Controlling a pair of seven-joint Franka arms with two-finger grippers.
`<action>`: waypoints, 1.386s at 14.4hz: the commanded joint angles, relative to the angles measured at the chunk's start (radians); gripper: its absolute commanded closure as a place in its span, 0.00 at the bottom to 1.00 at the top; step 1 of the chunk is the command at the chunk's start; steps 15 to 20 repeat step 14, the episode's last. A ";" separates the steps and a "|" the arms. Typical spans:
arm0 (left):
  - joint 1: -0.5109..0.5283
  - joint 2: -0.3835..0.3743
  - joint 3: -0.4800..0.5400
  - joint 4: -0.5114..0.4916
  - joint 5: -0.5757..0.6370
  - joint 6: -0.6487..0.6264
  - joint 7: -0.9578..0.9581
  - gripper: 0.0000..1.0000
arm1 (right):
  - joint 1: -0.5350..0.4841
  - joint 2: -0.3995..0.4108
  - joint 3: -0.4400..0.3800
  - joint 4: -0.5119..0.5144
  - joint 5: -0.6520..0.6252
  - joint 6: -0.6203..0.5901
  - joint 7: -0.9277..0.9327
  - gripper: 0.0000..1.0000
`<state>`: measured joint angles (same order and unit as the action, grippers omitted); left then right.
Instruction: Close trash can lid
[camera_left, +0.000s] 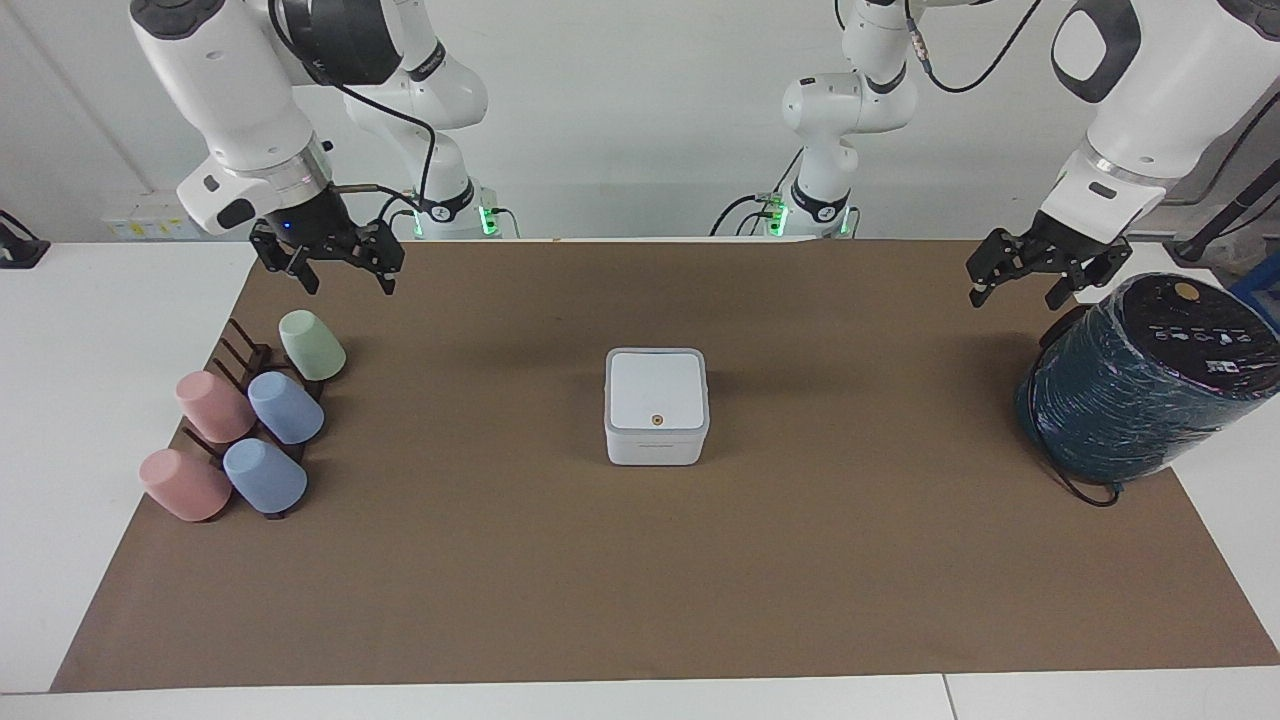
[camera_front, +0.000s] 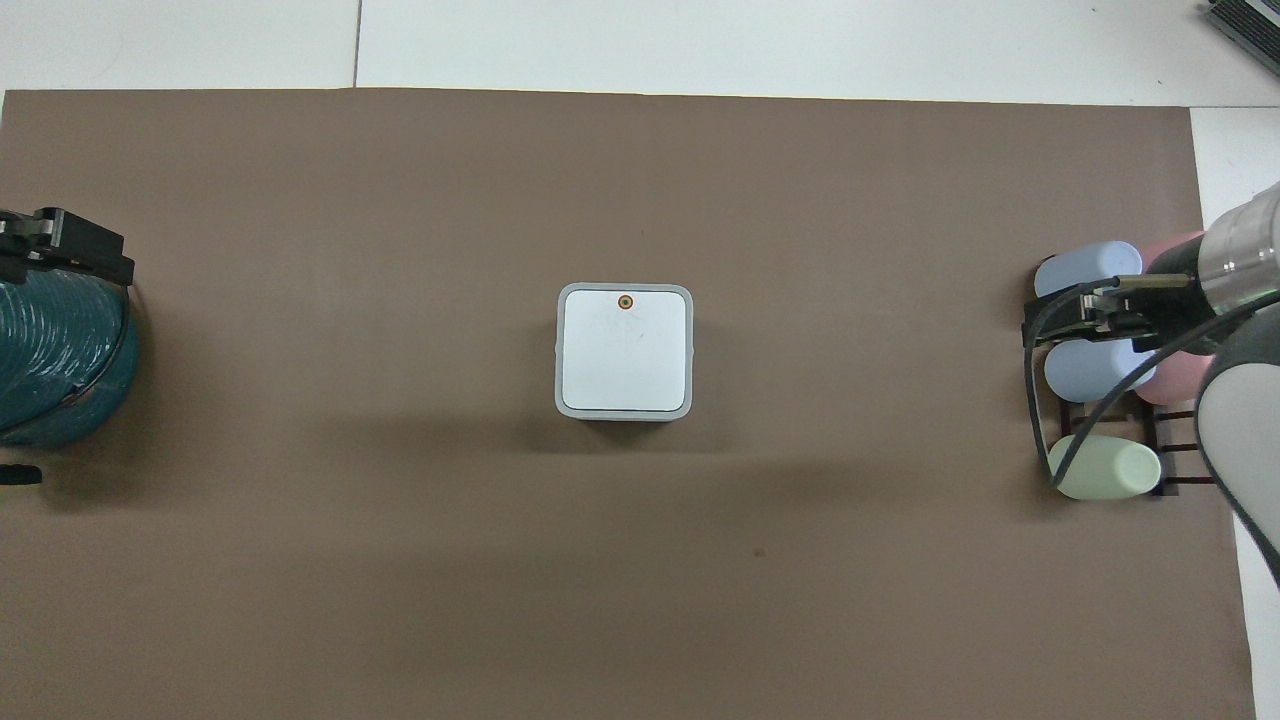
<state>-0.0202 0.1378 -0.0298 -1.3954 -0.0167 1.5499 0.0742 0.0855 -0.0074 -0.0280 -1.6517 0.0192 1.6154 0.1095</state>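
Midway between my two grippers, well apart from both, the trash can (camera_left: 656, 440) sits on the desk (camera_left: 640, 600) with its lid (camera_left: 655, 390) lying flat. I judge it light, stiff and slick; I'd press the lid's top near the orange dot, which marks the front facing away from the robots. It is square, without a long axis. The left gripper (camera_left: 1030, 272) waits over the desk beside the teal cylinder (camera_left: 1130, 400), fingers spread; the right gripper (camera_left: 330, 262) hangs above the cups (camera_left: 285, 405), fingers spread too.

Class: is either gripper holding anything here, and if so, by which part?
Nothing is held. The left gripper and right gripper both hang open and empty, apart from the trash can.
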 joint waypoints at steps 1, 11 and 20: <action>-0.026 -0.017 0.005 -0.036 0.013 0.026 0.009 0.00 | -0.004 -0.026 0.000 -0.030 0.018 0.009 0.009 0.00; -0.041 -0.030 0.005 -0.056 0.066 0.032 0.010 0.00 | -0.004 -0.026 0.000 -0.028 0.018 0.009 0.009 0.00; -0.049 -0.030 0.005 -0.056 0.066 0.027 0.006 0.00 | -0.004 -0.026 0.000 -0.028 0.018 0.009 0.009 0.00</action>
